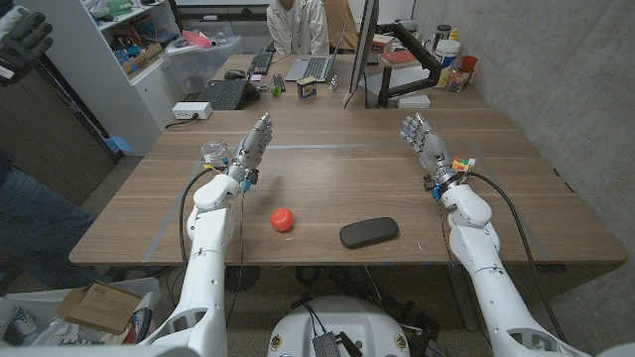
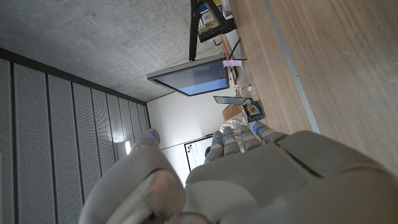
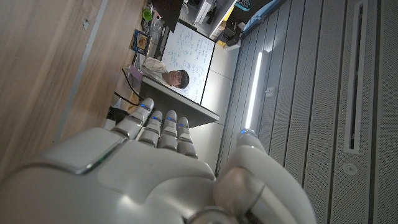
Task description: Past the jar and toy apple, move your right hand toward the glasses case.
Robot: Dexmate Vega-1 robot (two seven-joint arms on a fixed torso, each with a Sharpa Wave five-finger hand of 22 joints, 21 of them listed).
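A dark oval glasses case (image 1: 369,232) lies near the table's front edge, right of centre. The red toy apple (image 1: 283,219) sits to its left. A clear jar (image 1: 213,154) stands further back on the left, just beside my left hand (image 1: 253,144). That hand is raised over the table with fingers straight and nothing in it; its palm shows in the left wrist view (image 2: 249,180). My right hand (image 1: 422,139) is held up on the right side, fingers extended and empty, well behind and right of the case. The right wrist view shows its palm (image 3: 143,174).
A small multicoloured cube (image 1: 462,166) lies by my right wrist. At the far end stand a monitor (image 1: 363,50), a laptop (image 1: 313,67) and a keyboard (image 1: 226,93), with a person seated behind. Another person stands at the left edge (image 1: 30,198).
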